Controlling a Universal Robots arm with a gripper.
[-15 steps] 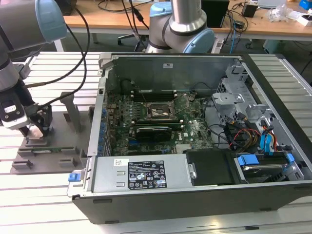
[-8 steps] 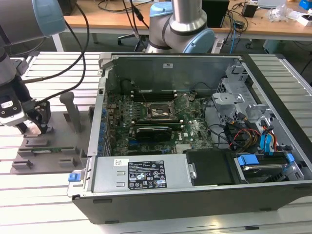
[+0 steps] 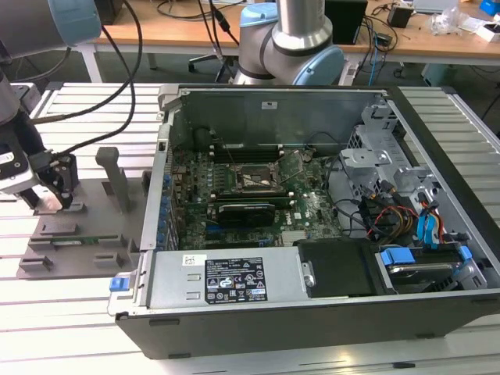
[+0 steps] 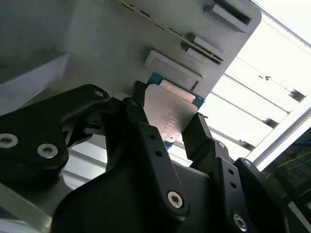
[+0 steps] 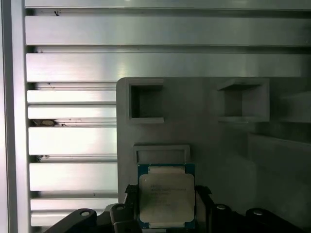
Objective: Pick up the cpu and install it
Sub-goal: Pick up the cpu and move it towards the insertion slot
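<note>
Cpu (image 5: 166,194) is clamped by its edges in the gripper (image 4: 168,116), right over the grey tray (image 5: 218,141), probably so the contacts aren't touched.

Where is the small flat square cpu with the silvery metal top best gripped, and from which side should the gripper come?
Grip the small flat square silvery-topped cpu by two opposite thin edges, probably coming straight down from above. It is thin and faces up over the grey plastic tray, so only its edges offer a hold. The gripper sits so, one finger at each side.
</note>
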